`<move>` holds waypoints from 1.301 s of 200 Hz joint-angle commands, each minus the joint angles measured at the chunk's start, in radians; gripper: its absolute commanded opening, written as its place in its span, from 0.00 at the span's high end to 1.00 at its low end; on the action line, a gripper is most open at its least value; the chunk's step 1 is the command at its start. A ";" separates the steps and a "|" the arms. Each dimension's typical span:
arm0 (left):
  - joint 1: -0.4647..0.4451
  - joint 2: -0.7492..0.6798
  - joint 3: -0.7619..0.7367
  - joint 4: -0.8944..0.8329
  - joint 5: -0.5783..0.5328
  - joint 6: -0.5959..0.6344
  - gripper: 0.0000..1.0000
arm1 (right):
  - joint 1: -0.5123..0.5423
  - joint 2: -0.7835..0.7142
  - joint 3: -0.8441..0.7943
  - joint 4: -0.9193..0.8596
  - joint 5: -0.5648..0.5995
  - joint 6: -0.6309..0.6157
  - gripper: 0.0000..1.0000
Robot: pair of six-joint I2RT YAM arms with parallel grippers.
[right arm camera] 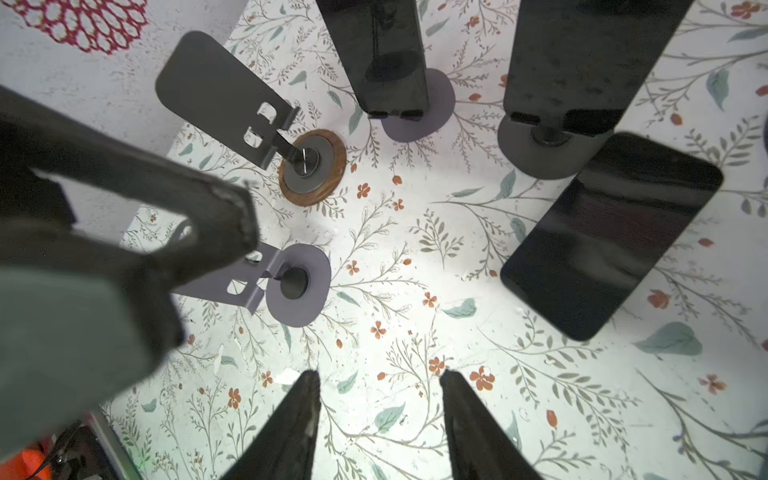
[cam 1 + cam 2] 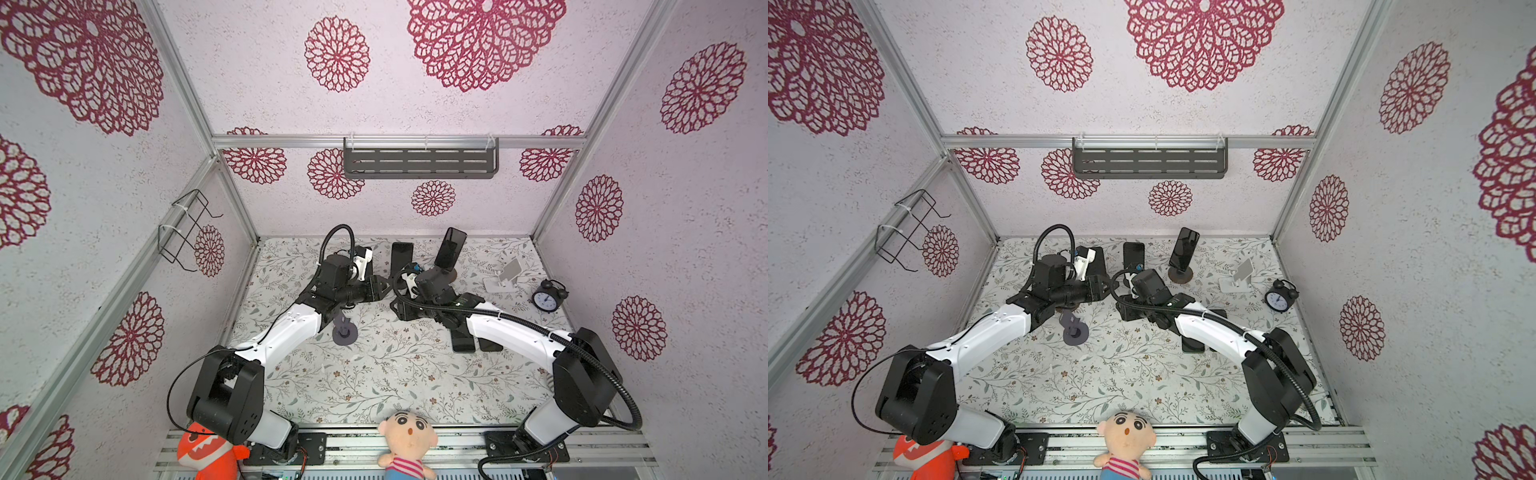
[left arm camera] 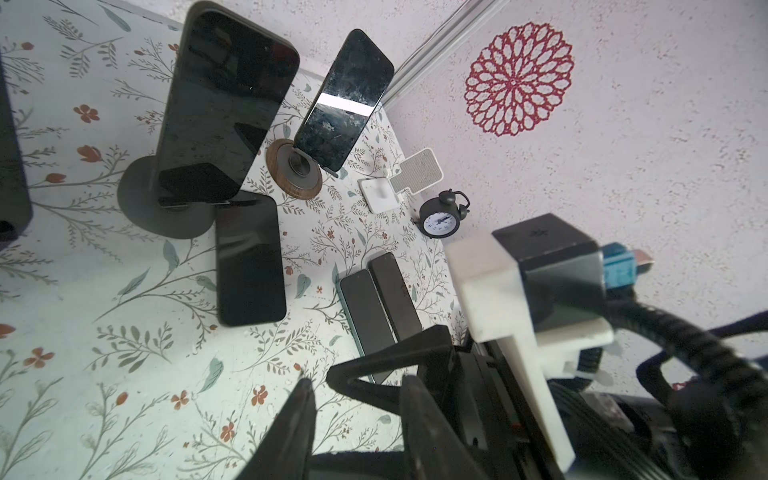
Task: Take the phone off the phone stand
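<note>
**Both grippers empty, phone not off its stand yet**

Neither arm has hold of anything here. The left gripper (image 3: 357,386) has its jaws spread and is pinching nothing. The right gripper (image 1: 379,374) is the same, jaws apart over bare table (image 1: 415,257). In both top views the two sit nearly nose to nose mid-table.

The middle phone (image 2: 401,257) is propped on the dark stand (image 3: 141,208) at the back, just behind the grippers. A second phone (image 2: 451,248) leans on a wooden-base stand (image 3: 286,189) to its right, so I can't tell which one is the target. A flat phone (image 3: 249,257) lies right beside the dark stand.

My read is that this is the reach-in step, before any grip. Next, one gripper has to get clear of the other, close on the phone's long edges, and lift up over the stand's lip. Pulling it forward could tip the stand.
</note>
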 commanded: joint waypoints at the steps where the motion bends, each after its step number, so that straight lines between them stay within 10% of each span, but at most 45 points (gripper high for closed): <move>1: -0.004 -0.029 0.010 0.015 -0.002 0.005 0.62 | -0.032 -0.089 -0.027 -0.077 0.051 0.009 0.49; 64: -0.016 -0.029 0.069 -0.138 -0.081 0.138 0.57 | -0.130 -0.111 -0.031 -0.274 0.276 0.078 0.49; 96: -0.138 0.011 0.181 -0.431 -0.437 0.353 0.45 | -0.238 -0.183 -0.092 -0.235 0.263 0.078 0.49; 156: -0.323 0.278 0.427 -0.516 -0.825 0.260 0.13 | -0.386 -0.318 -0.232 -0.173 0.213 0.032 0.46; 200: -0.363 0.648 0.826 -0.727 -0.840 0.217 0.02 | -0.428 -0.388 -0.335 -0.098 0.165 0.014 0.40; 260: -0.366 0.813 0.958 -0.748 -0.859 0.140 0.03 | -0.469 -0.447 -0.411 -0.037 0.094 0.001 0.37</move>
